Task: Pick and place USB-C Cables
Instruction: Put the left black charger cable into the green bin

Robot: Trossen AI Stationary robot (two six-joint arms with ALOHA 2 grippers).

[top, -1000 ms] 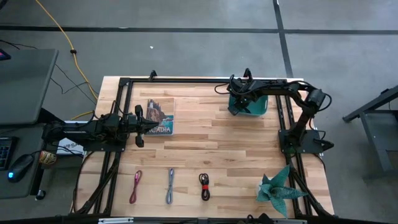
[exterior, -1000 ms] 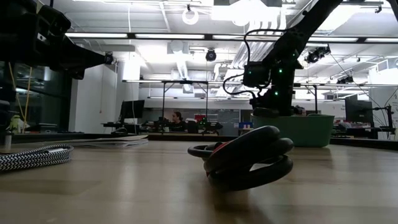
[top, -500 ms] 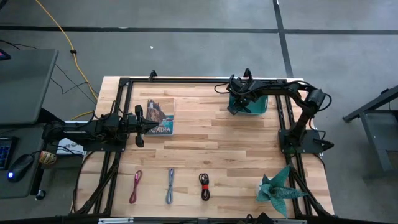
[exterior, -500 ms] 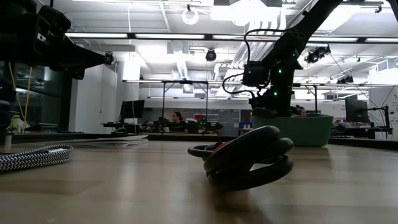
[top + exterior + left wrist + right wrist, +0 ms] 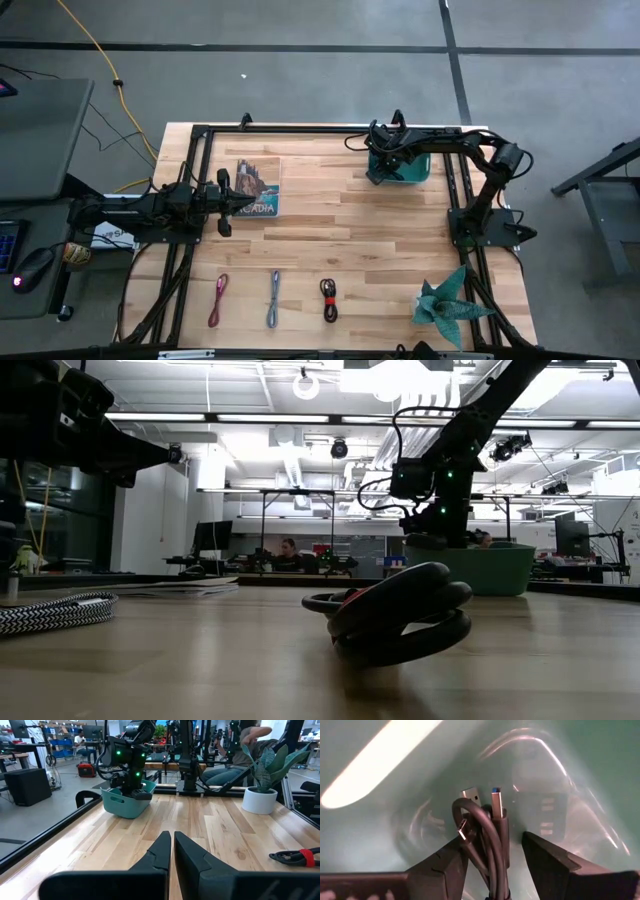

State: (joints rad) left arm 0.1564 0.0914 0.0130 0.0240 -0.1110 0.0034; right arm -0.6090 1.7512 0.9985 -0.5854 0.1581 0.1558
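Three USB-C cables lie in a row near the table's near edge: magenta-pink (image 5: 218,300), light blue-grey (image 5: 274,299) and red-and-black (image 5: 328,299), the last coiled close to the low camera (image 5: 400,615). The black cable (image 5: 487,832) stands folded inside the teal bin (image 5: 405,168), its plugs pointing at the bin's wall. My right gripper (image 5: 492,840) is open inside the bin (image 5: 470,568), one finger on each side of that cable. My left gripper (image 5: 171,837) is shut and hovers at the table's left (image 5: 232,200), beside a printed booklet. My right gripper has its fingers on either side of the black cable's folded bundle (image 5: 495,845), reaching down into the bin from above. A gap shows between the cable and one finger (image 5: 540,855). Whether the other finger (image 5: 452,860) touches the loop, I cannot tell.
A printed booklet (image 5: 258,187) lies on the table's left part. A potted spiky plant (image 5: 450,305) stands at the near right corner. Black frame rails run along the table's edges. Bare wood lies between the booklet and the bin. People sit in the room beyond.
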